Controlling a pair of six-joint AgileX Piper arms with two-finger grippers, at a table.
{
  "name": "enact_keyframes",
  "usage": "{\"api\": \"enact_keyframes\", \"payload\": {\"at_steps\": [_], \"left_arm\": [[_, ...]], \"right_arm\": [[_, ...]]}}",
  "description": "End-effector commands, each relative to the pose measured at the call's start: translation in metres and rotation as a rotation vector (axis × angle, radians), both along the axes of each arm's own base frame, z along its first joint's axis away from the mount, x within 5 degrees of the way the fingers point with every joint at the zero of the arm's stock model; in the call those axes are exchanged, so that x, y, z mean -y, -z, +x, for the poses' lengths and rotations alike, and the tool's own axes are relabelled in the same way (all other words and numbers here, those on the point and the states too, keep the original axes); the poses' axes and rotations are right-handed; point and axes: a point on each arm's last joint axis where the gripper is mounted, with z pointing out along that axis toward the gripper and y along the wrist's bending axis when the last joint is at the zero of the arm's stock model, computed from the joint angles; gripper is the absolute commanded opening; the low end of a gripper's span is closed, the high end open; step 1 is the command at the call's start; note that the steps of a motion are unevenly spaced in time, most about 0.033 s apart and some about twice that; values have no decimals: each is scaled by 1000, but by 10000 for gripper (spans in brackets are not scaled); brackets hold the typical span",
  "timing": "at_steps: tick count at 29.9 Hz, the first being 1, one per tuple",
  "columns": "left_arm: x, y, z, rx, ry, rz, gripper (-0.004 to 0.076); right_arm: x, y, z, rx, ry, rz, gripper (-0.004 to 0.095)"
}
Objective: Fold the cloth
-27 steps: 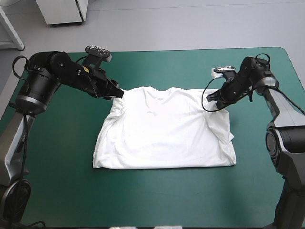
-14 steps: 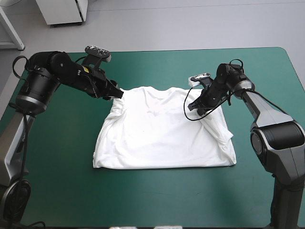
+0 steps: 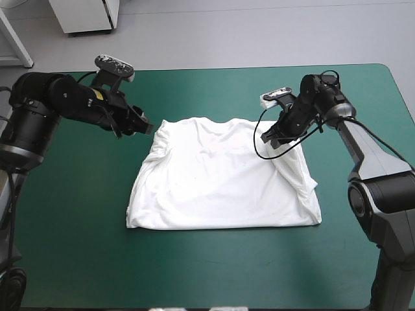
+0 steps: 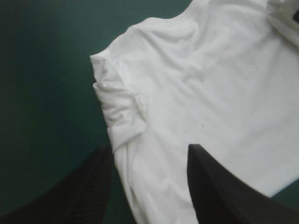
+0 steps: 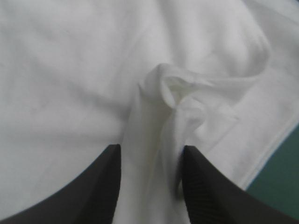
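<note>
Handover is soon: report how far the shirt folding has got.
Done: the shirt lies flat on the table, both sleeves apparently turned in. In hand: the right gripper is open at the folded right sleeve; the left gripper is open, off the cloth. Left: the body itself is unfolded.

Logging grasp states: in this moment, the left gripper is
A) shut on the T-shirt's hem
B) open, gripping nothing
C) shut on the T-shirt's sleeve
B: in the left wrist view the left gripper's black fingers stand apart, with the T-shirt lying flat and not pinched between them.
</note>
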Motion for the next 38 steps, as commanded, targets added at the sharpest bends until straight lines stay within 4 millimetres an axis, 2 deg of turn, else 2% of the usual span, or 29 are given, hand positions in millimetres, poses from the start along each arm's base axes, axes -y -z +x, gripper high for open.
{"api": "enact_keyframes", "payload": {"at_steps": [1, 5, 8, 13, 17, 21, 24, 28, 32, 38], "left_arm": [[-12, -12, -28, 23, -45, 29, 375], [-26, 8, -49, -23, -90, 104, 375], [-37, 20, -74, -29, -120, 143, 375], [-46, 44, -101, -38, -137, 142, 375], [-46, 70, -102, -89, -136, 159, 390], [-43, 93, -94, -122, -133, 171, 448], [-41, 114, -85, -175, -131, 189, 463], [-35, 140, -73, -264, -125, 192, 463], [-26, 153, -59, -286, -116, 137, 463], [-20, 177, -43, -361, -103, 155, 463]], "right_arm": [[13, -60, -22, 122, 41, 6, 433], [30, -79, -47, 157, 68, -17, 432], [49, -90, -77, 172, 115, -72, 433], [67, -89, -133, 145, 173, -83, 432], [73, -86, -172, 155, 202, -93, 432], [76, -93, -197, 192, 224, -77, 432], [77, -98, -207, 211, 236, -68, 432], [77, -100, -209, 212, 243, -63, 432], [77, -100, -209, 217, 244, -66, 432], [78, -100, -208, 222, 246, -66, 431]]}}
